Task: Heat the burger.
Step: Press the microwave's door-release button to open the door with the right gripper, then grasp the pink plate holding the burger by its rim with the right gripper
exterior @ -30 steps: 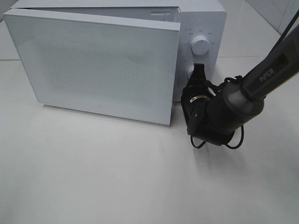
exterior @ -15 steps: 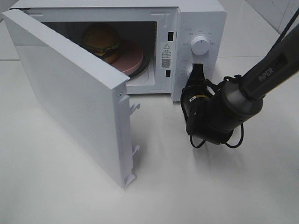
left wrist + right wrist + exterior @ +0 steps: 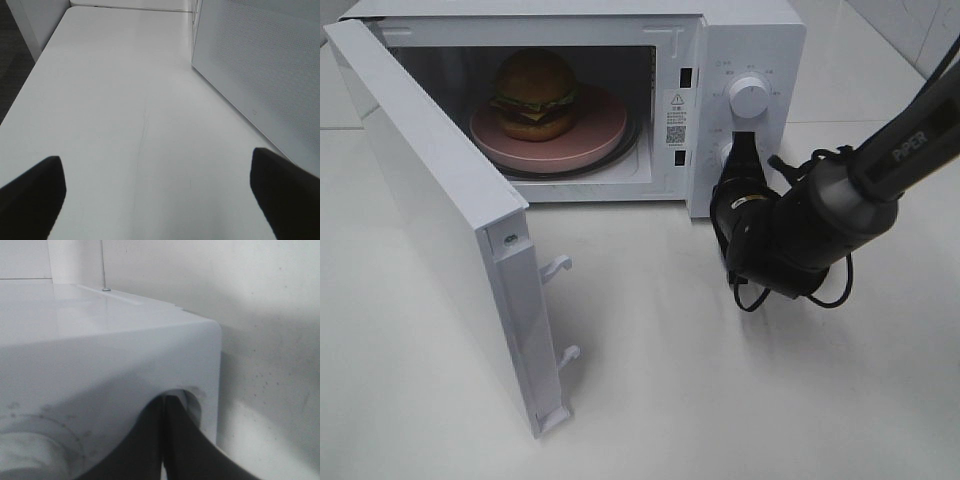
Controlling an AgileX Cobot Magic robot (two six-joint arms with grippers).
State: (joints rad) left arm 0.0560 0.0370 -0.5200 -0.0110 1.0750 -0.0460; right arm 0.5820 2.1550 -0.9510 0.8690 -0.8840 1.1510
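Note:
The burger point(image 3: 533, 92), with a golden-brown bun, lettuce and a dark patty, stands on the round pink plate point(image 3: 590, 138) inside the white microwave point(image 3: 750, 35). The microwave door point(image 3: 420, 200) is swung wide open to the left. My right gripper point(image 3: 742, 142) is shut, and its tip touches the lower part of the control panel point(image 3: 765, 130). In the right wrist view its fingers point(image 3: 145, 440) meet against the white panel point(image 3: 100, 355). My left gripper point(image 3: 160, 195) is open and empty over bare table, with the door's outer face point(image 3: 260, 65) beside it.
A round upper dial point(image 3: 750, 97) sits on the panel above my right gripper. The open door's edge with two latch hooks point(image 3: 560, 268) reaches toward the table's front. A black cable point(image 3: 750, 298) loops under the right wrist.
The microwave door has swung from almost closed to wide open, uncovering the burger and plate. My right gripper has stayed at the control panel, and its wrist has shifted slightly.

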